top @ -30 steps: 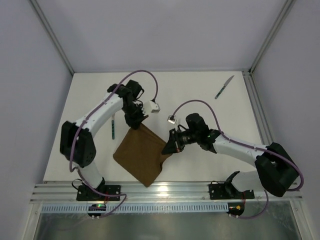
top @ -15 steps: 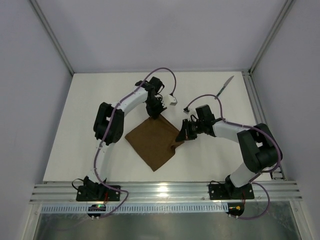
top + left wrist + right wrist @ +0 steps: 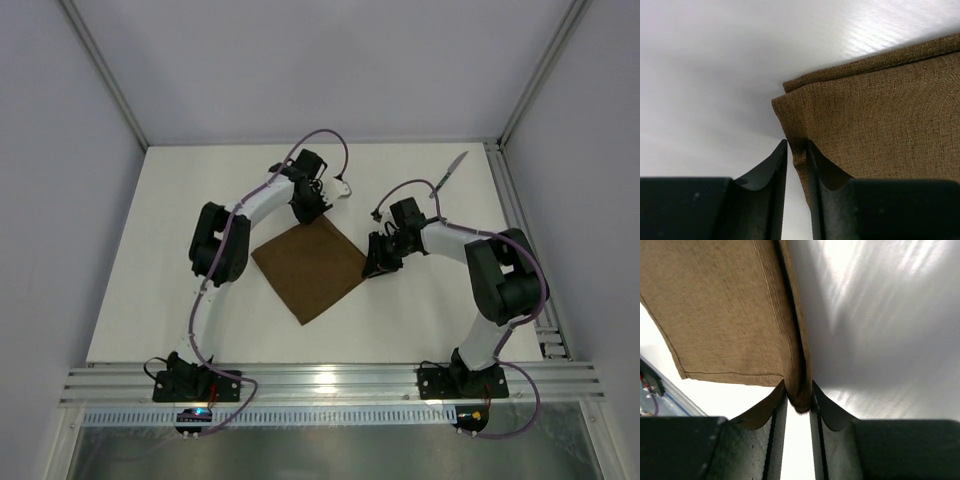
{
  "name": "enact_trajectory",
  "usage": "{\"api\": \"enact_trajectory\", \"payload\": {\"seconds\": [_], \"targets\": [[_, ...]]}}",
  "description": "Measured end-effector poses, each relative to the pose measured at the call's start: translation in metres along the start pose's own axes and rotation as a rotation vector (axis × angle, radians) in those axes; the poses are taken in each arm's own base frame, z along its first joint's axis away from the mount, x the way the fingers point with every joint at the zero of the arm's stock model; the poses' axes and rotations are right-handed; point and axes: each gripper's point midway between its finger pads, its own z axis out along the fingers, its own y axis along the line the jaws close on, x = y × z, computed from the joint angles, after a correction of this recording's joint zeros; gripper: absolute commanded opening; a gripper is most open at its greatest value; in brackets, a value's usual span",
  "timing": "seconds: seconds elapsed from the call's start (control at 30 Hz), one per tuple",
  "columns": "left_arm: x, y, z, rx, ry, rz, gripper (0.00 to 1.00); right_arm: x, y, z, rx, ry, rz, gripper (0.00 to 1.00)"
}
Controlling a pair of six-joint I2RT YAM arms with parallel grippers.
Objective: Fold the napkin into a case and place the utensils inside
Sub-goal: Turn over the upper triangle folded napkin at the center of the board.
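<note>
Dark brown square cloth napkin [image 3: 308, 272] lies flat near the middle of the white bench [image 3: 170, 210], turned like a diamond and already doubled: the left wrist view shows two layers stacked at its corner. The left pincer [image 3: 318, 213] sits at the napkin's 12 o'clock corner and the right pincer [image 3: 372, 264] at its 3 o'clock corner. Together they bracket the one edge that runs between those corners, most likely so the doubled layers stay aligned and taut as that edge is laid down. In the right wrist view the folded corner fills the narrow gap between the black fingers [image 3: 777, 405], so that pincer appears to be pinching the cloth. On the left the jaws stand only slightly apart around the hem, with a sliver of bench showing beside the cloth, so I cannot tell whether it grips or merely straddles it. The cloth is not a narrow case, but I judge that the folding is finished. The slim knife with silvery blade and dark handle [image 3: 449, 172] rests well apart toward 1 o'clock from the napkin, clear of the folding area. The fork cannot be found in these views and may be hidden by an arm.
</note>
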Motion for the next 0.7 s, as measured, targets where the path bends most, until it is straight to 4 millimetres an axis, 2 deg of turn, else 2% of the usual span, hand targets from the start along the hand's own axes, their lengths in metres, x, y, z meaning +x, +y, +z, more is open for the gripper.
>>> {"api": "enact_trajectory", "payload": {"seconds": [0.17,0.23,0.4,0.53,0.6,0.7], "targets": [[0.003,0.016,-0.001,-0.048,-0.008,-0.025,0.53,-0.003,-0.008,-0.005,0.052,0.008,-0.019,0.28],[0.002,0.019,-0.002,-0.060,-0.014,-0.038,0.61,-0.004,-0.009,-0.006,0.062,0.009,-0.024,0.23],[-0.001,0.018,-0.011,-0.059,-0.028,-0.078,0.63,-0.006,-0.014,-0.007,0.082,0.004,-0.021,0.20],[-0.001,0.016,-0.044,-0.049,-0.059,-0.162,0.63,-0.009,-0.018,-0.009,0.088,-0.005,-0.010,0.27],[0.013,0.015,-0.068,-0.049,-0.066,-0.232,0.63,-0.011,-0.019,-0.010,0.090,-0.011,-0.009,0.30],[0.051,0.018,-0.103,-0.082,-0.065,-0.345,0.63,-0.013,-0.020,-0.011,0.091,-0.017,-0.017,0.36]]}}
